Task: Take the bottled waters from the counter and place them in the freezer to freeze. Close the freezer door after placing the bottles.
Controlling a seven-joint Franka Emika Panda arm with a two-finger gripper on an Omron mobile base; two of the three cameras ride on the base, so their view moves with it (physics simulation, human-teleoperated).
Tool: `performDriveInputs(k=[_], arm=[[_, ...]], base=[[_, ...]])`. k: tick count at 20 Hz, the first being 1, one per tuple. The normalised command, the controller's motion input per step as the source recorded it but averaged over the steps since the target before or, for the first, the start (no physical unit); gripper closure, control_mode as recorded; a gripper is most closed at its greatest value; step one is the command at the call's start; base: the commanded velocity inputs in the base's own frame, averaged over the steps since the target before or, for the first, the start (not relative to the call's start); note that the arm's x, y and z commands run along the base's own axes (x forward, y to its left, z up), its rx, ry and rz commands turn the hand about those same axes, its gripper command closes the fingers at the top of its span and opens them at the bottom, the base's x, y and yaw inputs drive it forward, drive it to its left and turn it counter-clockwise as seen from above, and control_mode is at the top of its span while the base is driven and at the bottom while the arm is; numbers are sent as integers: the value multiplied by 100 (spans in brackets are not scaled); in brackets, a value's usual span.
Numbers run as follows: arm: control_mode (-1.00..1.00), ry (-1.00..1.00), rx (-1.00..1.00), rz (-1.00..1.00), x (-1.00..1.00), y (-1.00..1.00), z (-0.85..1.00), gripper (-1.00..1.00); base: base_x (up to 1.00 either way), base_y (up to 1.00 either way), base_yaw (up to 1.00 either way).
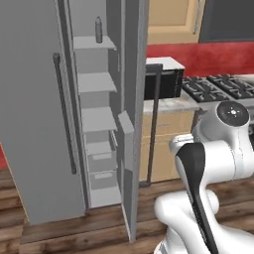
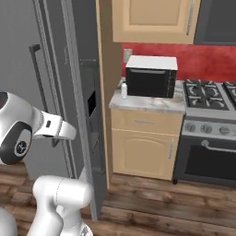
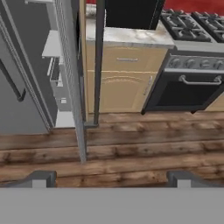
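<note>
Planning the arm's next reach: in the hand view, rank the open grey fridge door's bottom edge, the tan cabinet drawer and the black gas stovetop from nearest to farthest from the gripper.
1. Open grey fridge door's bottom edge, just ahead of the open gripper, slightly left.
2. Tan cabinet drawer, beyond it, centre.
3. Black gas stovetop, farthest, upper right.

At my one o'clock sits a black oven [image 3: 131, 13]; the gas stove [image 3: 192, 26] at two; wooden floor [image 3: 131, 148] below.
</note>
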Motion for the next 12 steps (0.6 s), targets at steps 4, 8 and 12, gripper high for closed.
performDriveInputs(k=[4,8,12], arm=[[100,0,0,0,0,0,0,-100],[100,0,0,0,0,0,0,-100],[100,0,0,0,0,0,0,-100]], base=[[33,-71,7],[35,-78,6],[40,-85,4]])
